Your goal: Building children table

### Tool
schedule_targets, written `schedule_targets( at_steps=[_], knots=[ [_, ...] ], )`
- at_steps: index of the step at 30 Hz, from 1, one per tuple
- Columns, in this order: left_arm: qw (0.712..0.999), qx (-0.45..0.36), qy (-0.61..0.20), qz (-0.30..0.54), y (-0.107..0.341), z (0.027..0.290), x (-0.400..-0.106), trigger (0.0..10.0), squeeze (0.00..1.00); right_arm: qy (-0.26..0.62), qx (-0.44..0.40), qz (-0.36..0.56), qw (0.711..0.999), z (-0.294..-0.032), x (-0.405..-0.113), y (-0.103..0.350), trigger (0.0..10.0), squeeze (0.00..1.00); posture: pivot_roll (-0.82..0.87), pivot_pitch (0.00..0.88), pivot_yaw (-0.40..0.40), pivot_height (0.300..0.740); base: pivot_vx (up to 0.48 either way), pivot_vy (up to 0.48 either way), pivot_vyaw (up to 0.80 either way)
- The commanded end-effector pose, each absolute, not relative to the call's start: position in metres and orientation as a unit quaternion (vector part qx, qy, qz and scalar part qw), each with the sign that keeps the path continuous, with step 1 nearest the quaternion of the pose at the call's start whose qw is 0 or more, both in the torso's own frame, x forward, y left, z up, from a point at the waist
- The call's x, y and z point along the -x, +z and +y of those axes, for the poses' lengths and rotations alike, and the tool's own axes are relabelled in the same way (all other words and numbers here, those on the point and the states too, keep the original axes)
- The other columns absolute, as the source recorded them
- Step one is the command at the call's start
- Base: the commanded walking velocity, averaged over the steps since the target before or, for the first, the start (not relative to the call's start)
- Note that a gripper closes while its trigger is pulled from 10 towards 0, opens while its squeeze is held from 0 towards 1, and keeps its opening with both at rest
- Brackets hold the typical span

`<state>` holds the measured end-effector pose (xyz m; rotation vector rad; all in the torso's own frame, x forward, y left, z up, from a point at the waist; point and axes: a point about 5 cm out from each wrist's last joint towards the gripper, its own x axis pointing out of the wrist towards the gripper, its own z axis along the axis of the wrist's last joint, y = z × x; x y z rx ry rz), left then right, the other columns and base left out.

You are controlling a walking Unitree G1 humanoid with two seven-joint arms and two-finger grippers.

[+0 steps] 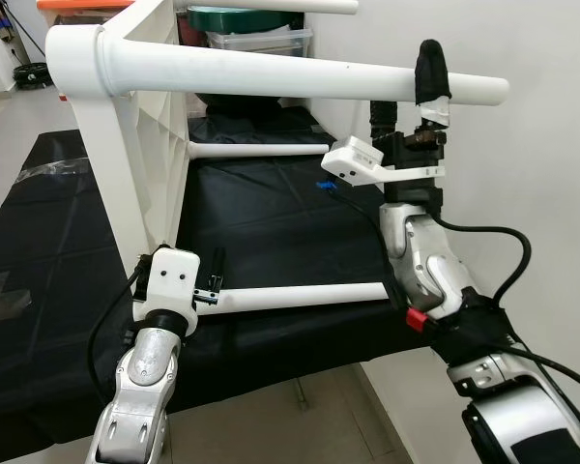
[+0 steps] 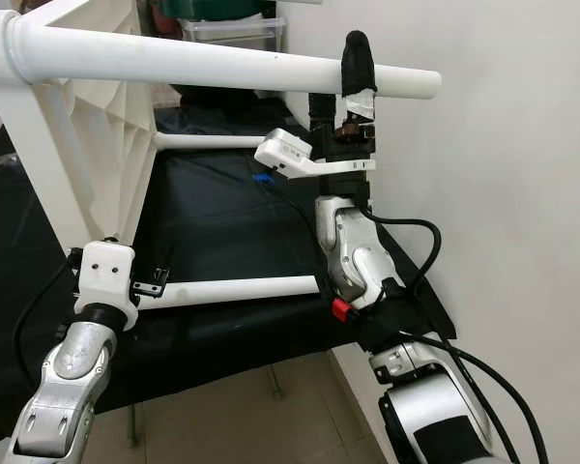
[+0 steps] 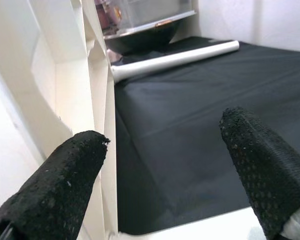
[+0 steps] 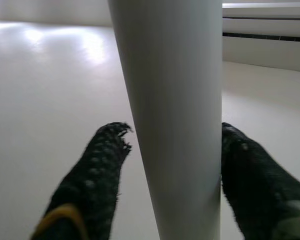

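The white children's table point(image 1: 135, 135) lies tipped on its side on a black cloth point(image 1: 271, 203), its ribbed underside facing the robot's right and its tube legs running level, away from the top toward the wall. The right gripper point(image 1: 427, 92) is raised to the upper near leg point(image 1: 300, 77), close to that leg's free end; in the right wrist view the tube passes between the two black fingers point(image 4: 95, 180), one finger touching it and a slight gap at the other, so the grasp appears loose rather than clamped. The left gripper point(image 3: 165, 165) sits low beside the lower near leg point(image 1: 300, 295) where it meets the tabletop, its fingers spread wide and holding nothing. The upper leg's long axis crosses the right gripper squarely, so any seating push would, in my judgement, run along the tube toward the tabletop, with the right arm nearer.
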<state>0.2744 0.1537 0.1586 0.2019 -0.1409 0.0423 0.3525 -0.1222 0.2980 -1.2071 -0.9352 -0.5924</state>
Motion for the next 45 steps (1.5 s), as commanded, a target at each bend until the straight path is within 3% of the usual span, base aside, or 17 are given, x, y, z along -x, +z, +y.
schedule_targets(
  at_steps=[1, 13, 23, 29, 35, 39, 42, 45],
  knots=[
    [0.993, -0.103, 0.046, -0.047, 0.148, 0.164, -0.274, 10.0, 0.00, -0.264, 0.531, -0.425, 0.684, -0.119, -0.354, 0.302, 0.0, 0.00, 0.09, 0.059, -0.044, 0.740, 0.000, 0.000, 0.00],
    [0.994, -0.068, 0.088, 0.006, 0.120, 0.182, -0.285, 10.0, 0.00, -0.261, 0.524, -0.429, 0.688, -0.120, -0.360, 0.305, 0.0, 0.00, 0.08, 0.066, -0.043, 0.740, 0.000, 0.000, 0.00],
    [0.991, -0.122, 0.058, -0.026, 0.131, 0.175, -0.321, 10.0, 0.00, -0.250, 0.523, -0.428, 0.693, -0.120, -0.362, 0.303, 0.0, 0.00, 0.08, 0.072, -0.039, 0.740, 0.000, 0.000, 0.00],
    [0.987, -0.143, 0.070, -0.026, 0.132, 0.184, -0.336, 10.0, 0.00, -0.249, 0.518, -0.432, 0.695, -0.120, -0.363, 0.303, 0.0, 0.00, 0.07, 0.069, -0.030, 0.740, 0.000, 0.000, 0.00],
    [0.958, -0.231, 0.166, -0.033, 0.149, 0.241, -0.338, 10.0, 0.00, -0.266, 0.502, -0.420, 0.708, -0.135, -0.365, 0.306, 0.0, 0.00, 0.07, 0.059, -0.026, 0.740, 0.000, 0.000, 0.00],
    [0.948, -0.250, 0.194, -0.040, 0.159, 0.262, -0.335, 10.0, 0.00, -0.270, 0.500, -0.417, 0.709, -0.139, -0.366, 0.307, 0.0, 0.00, 0.08, 0.054, -0.030, 0.740, 0.000, 0.000, 0.00],
    [0.925, -0.289, 0.234, -0.073, 0.195, 0.305, -0.330, 10.0, 0.00, -0.276, 0.492, -0.412, 0.715, -0.142, -0.368, 0.310, 0.0, 0.00, 0.09, 0.044, -0.029, 0.740, 0.000, 0.000, 0.00],
    [0.916, -0.312, 0.236, -0.087, 0.207, 0.313, -0.329, 10.0, 0.00, -0.278, 0.487, -0.410, 0.720, -0.143, -0.369, 0.310, 0.0, 0.00, 0.09, 0.040, -0.029, 0.740, 0.000, 0.000, 0.00]
  ],
)
